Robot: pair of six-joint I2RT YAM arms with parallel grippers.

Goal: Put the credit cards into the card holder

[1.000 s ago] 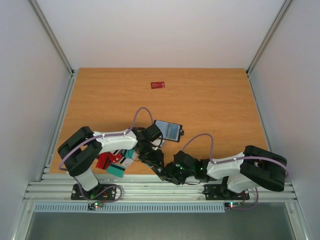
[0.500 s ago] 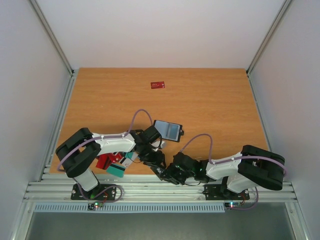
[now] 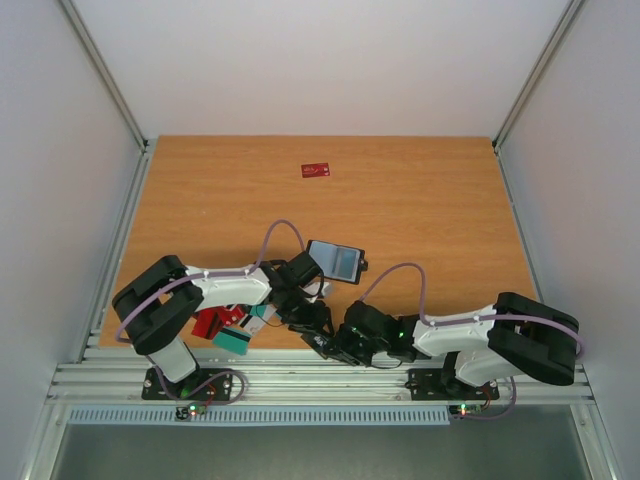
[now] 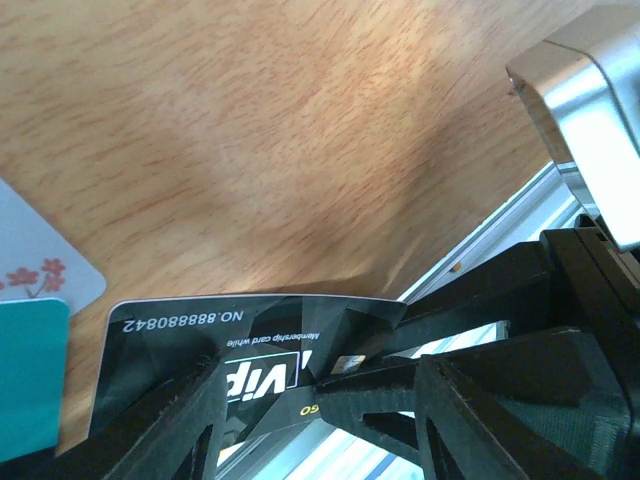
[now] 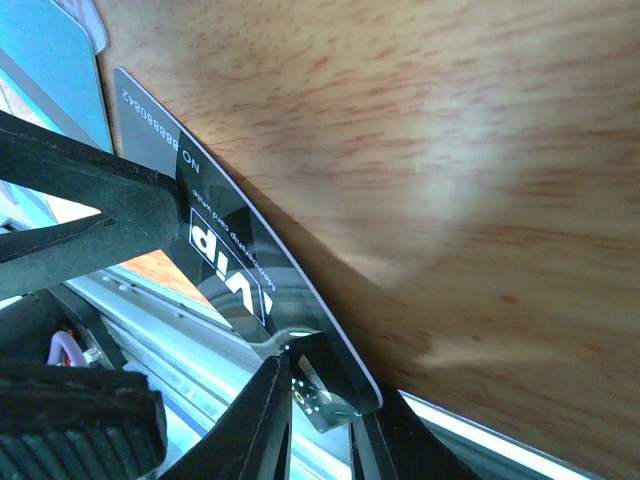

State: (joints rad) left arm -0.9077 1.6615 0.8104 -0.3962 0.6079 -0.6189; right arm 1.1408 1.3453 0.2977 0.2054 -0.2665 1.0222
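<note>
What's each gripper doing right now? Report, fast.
Left gripper: part open at the black VIP card.
Right gripper: pinching the same card's other end.

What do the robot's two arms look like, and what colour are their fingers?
Both arms have white links with chunky black joints and black bases. A thin lilac cable loops along the left arm, and another runs along the right arm. Small green and red lights glow on them. The fingers are matte black plastic with triangular cut-outs.
</note>
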